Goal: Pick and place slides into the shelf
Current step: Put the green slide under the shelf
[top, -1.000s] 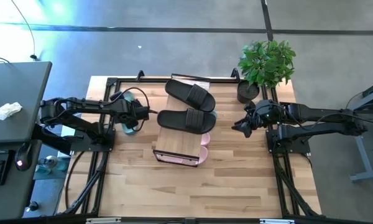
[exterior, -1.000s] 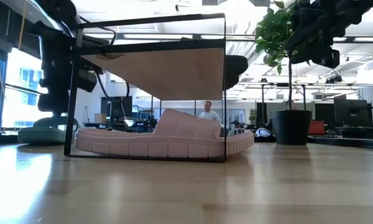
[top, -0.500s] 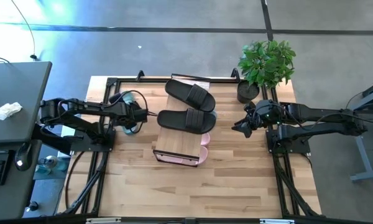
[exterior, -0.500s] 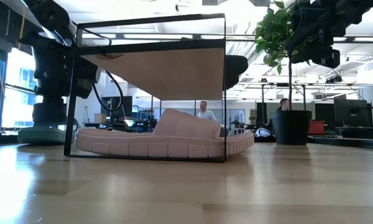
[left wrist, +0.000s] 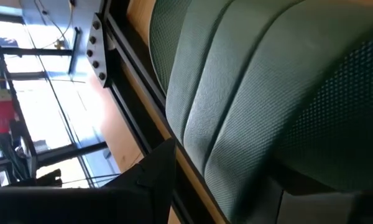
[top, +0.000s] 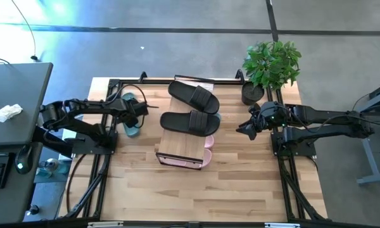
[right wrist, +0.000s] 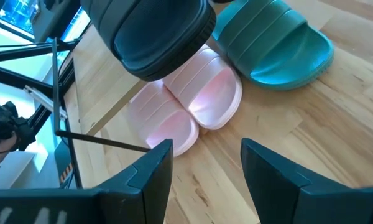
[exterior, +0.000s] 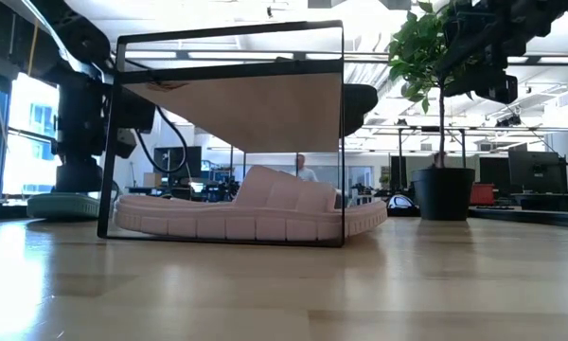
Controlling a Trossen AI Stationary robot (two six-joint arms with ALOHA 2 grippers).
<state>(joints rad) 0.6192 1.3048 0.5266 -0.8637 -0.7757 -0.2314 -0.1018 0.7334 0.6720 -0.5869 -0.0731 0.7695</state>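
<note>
The shelf (top: 177, 144) stands mid-table with two black slides (top: 193, 95) (top: 190, 121) resting sole-down on its plank top. Two pale pink slides (exterior: 251, 213) (right wrist: 186, 99) lie on the table under it. One green slide (top: 131, 125) (left wrist: 248, 81) lies left of the shelf. My left gripper (top: 141, 109) (left wrist: 221, 167) is open right over it, its fingers spread to either side. A second green slide (right wrist: 276, 40) lies at the shelf's far right side. My right gripper (top: 244, 130) (right wrist: 205, 149) is open, hovering right of the shelf. My left gripper comes slanting down at the green slide's ribbed strap (left wrist: 236, 124), which fills the gap between the spread fingers (left wrist: 152, 180). I cannot tell whether the fingers touch it. The slide lies flat on the table.
A potted plant (top: 253, 92) (exterior: 443, 194) stands at the far right, close behind my right arm. The shelf's black frame (exterior: 342, 133) rises around the plank. Bare wood (top: 196, 196) stretches along the near half of the table. A person shows in the room beyond.
My left gripper has come down a little and edged left above the green slide. My right arm and the slides on and under the shelf have kept still.
</note>
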